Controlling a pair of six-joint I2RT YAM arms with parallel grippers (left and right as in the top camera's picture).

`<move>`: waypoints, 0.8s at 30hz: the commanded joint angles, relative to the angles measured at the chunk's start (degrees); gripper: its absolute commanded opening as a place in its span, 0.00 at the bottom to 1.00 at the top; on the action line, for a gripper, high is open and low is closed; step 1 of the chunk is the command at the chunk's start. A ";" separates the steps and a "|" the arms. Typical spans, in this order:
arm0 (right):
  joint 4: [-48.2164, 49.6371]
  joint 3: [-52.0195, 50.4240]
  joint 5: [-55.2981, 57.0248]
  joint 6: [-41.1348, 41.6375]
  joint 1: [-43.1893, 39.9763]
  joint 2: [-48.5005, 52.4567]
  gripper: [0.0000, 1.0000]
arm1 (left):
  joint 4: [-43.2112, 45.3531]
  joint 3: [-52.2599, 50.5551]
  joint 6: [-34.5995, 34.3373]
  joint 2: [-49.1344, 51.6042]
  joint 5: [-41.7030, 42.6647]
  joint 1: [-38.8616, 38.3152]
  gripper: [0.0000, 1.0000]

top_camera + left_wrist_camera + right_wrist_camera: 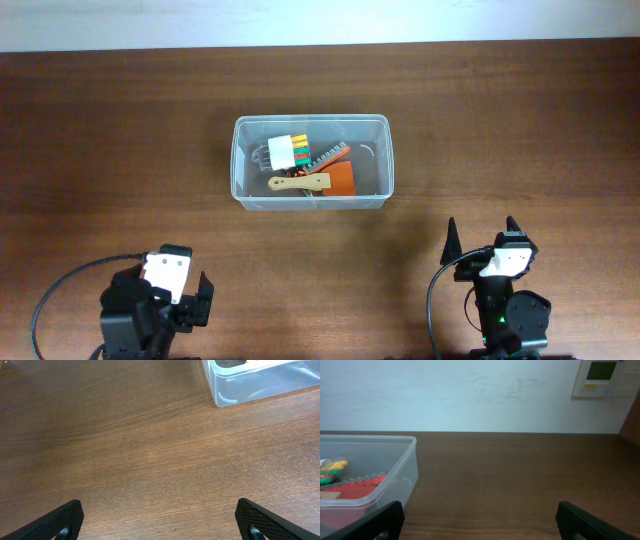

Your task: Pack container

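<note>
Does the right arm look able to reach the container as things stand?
Probably yes: the right hand is open, only bare table lies between it and the container, and no lid covers it.

The overhead camera looks straight down on the table (100,120). Both low wrist cameras face away across it, sharing the container (368,165).

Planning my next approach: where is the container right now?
In the overhead view, the container sits near the middle of the table, ahead of and between the left gripper and the right gripper, touching neither.
</note>
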 commanded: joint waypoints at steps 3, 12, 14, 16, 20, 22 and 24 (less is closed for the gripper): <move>0.00 -0.59 2.01 0.15 -0.37 -0.61 0.99 | -0.09 -0.07 -0.79 -0.37 0.63 -0.28 0.99; 0.11 -0.59 1.77 1.16 -0.33 -0.59 0.99 | -0.09 -0.07 -0.79 -0.37 0.63 -0.28 0.99; 0.11 -0.59 1.77 1.16 -0.33 -0.59 0.99 | -0.09 -0.07 -0.79 -0.37 0.63 -0.28 0.99; 0.11 -0.59 1.77 1.16 -0.33 -0.59 0.99 | -0.09 -0.07 -0.79 -0.37 0.63 -0.28 0.99; 0.11 -0.59 1.75 1.16 -0.33 -0.59 0.99 | -0.09 -0.07 -0.79 -0.37 0.63 -0.28 0.99; 0.11 -0.59 1.77 1.16 -0.33 -0.59 0.99 | -0.09 -0.07 -0.79 -0.37 0.63 -0.28 0.99; 0.11 -0.59 1.77 1.16 -0.33 -0.59 0.99 | -0.09 -0.07 -0.79 -0.37 0.63 -0.28 0.99</move>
